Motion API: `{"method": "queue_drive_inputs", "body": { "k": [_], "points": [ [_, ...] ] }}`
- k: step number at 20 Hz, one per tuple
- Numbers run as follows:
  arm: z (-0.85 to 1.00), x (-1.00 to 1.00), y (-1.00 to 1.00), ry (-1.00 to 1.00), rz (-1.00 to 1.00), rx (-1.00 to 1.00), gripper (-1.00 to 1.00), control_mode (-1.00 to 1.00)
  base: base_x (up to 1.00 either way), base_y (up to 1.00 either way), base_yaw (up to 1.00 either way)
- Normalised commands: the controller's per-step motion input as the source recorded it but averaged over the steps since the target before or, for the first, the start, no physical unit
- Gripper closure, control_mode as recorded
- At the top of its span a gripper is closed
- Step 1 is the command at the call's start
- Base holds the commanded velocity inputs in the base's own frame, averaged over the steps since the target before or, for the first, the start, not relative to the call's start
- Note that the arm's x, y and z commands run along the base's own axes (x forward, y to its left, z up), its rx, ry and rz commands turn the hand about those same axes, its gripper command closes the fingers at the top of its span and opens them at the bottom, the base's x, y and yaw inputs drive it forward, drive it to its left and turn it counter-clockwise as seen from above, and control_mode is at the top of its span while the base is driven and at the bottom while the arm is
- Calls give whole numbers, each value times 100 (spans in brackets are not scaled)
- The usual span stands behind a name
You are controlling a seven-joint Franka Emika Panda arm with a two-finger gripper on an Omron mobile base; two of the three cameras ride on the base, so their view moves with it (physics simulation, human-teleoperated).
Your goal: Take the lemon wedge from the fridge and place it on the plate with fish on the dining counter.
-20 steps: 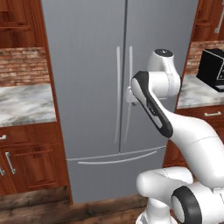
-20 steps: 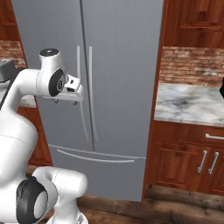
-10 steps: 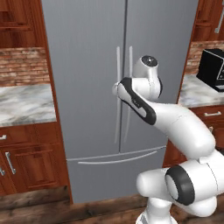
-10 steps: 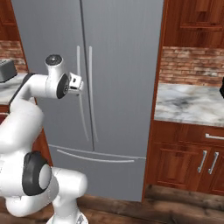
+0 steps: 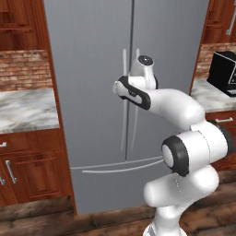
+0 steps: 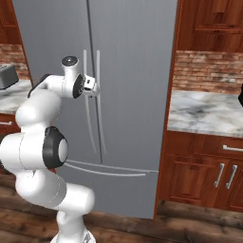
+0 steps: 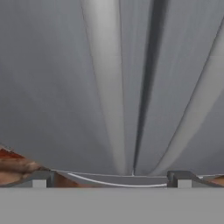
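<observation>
The tall grey fridge (image 5: pixel 87 69) (image 6: pixel 137 66) stands shut, both doors closed. My gripper (image 6: pixel 95 88) is at chest height right in front of the two long curved handles (image 6: pixel 100 118) where the doors meet. In the hand view the left door's handle (image 7: pixel 105 87) runs up the middle, close ahead, with the door seam to its right. My gripper (image 7: pixel 111 180) is open, its two fingertips (image 7: pixel 41 179) far apart and nothing between them. The lemon wedge, the plate, the fish and the dining counter are out of view.
Marble-topped wood cabinets flank the fridge on the left (image 5: pixel 23 108) and on the right (image 6: pixel 204 111), with brick wall behind. A black appliance (image 5: pixel 223 73) sits on the right counter. The fridge's bottom drawer handle (image 5: pixel 120 168) curves across below.
The arm has swung left and forward, bringing the hand from beside the right door up to the handles at the doors' seam. The jaws stayed open. The fridge has not moved.
</observation>
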Motion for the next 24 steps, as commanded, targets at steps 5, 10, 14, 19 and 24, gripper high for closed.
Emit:
{"method": "queue_drive_inputs", "body": {
  "k": [5, 10, 14, 19, 24],
  "points": [
    [-17, 49, 0, 1, 0, -1, -100, -100, 0, 0, 0],
    [-46, 23, 0, 0, 0, -5, -100, -100, 0, 0, 0],
    [-42, 19, 0, 0, 0, -1, -100, -100, 0, 0, 0],
    [-38, 21, 0, -3, 0, 0, -100, -100, 0, 0, 0],
    [-44, 17, 0, -11, 0, 0, -100, -100, 0, 0, 0]
  ]
}}
